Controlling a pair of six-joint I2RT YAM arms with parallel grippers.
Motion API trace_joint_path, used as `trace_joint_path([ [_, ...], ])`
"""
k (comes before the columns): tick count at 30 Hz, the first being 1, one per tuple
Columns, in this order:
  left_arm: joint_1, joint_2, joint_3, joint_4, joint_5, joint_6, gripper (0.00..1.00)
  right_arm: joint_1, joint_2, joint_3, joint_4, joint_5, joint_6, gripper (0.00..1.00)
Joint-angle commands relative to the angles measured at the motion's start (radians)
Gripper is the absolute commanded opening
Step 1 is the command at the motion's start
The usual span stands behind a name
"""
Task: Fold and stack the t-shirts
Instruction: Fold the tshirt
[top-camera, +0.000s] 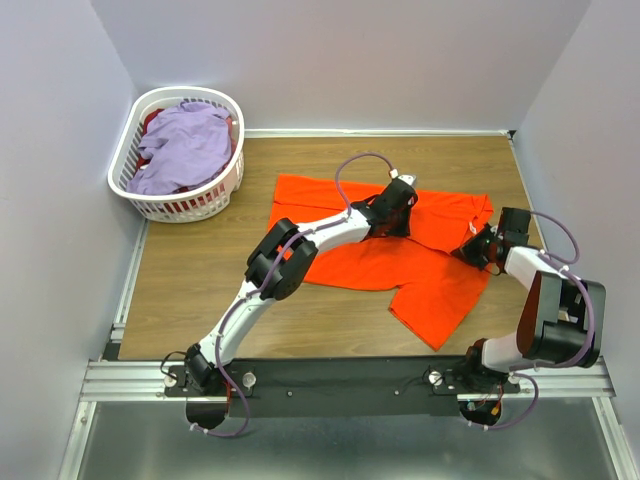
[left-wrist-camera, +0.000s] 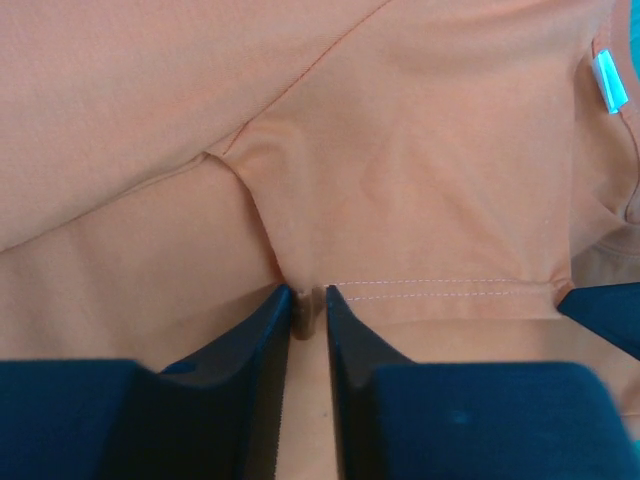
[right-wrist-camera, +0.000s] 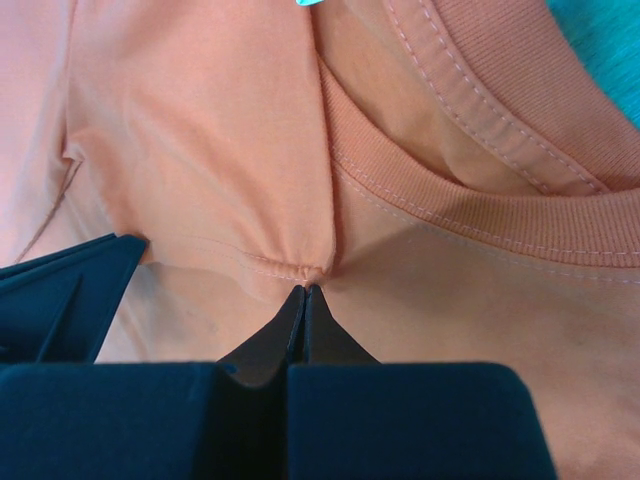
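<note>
Plainly, the left jaws were almost closed, their tips pinching a small tuck of the orange t-shirt (left-wrist-camera: 420, 150). A ridge of cloth rose from that pinch and ran away from them, and a line of pale stitching ran off to their right. Farther beyond, up and to the right, sat the white neck label (left-wrist-camera: 608, 80).

The right jaws were clenched tight, their tips meeting on a little pucker in a stitched edge of the same shirt. Just past those tips, to the right, curved the ribbed collar (right-wrist-camera: 480, 200), one band lying over the other.

From above, both pairs of jaws were down on the right-hand part of the shirt, near each other, with the left pair farther from the arm bases. The shirt lay spread on the wooden tabletop (top-camera: 200, 270), reaching leftward from the jaws and back toward the bases.

Well apart, far to the left of the left jaws, the lavender t-shirt (top-camera: 185, 145) lay heaped in the white laundry basket (top-camera: 180, 208) at the tabletop's far left corner.
</note>
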Motion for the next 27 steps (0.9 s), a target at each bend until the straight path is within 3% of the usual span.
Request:
trace_joint_path([
  [1,-0.004,0.007,0.028,-0.001,-0.014,0.014,0.12,-0.002,-0.034,-0.006,0.009,-0.025,-0.004,0.01],
  [2,-0.004,-0.001,0.028,-0.001,-0.012,0.017,0.04,-0.002,-0.050,-0.007,0.009,-0.025,-0.002,0.01],
  [4,-0.004,-0.007,0.028,-0.001,-0.012,0.018,0.00,-0.002,-0.065,-0.009,0.008,-0.026,-0.001,0.01],
  [14,-0.002,-0.038,0.035,-0.011,-0.012,0.020,0.00,-0.002,-0.166,-0.003,-0.055,0.033,-0.004,0.01],
  [27,-0.001,-0.070,0.008,-0.040,0.052,0.032,0.00,-0.002,-0.166,-0.043,-0.084,0.053,-0.015,0.01],
])
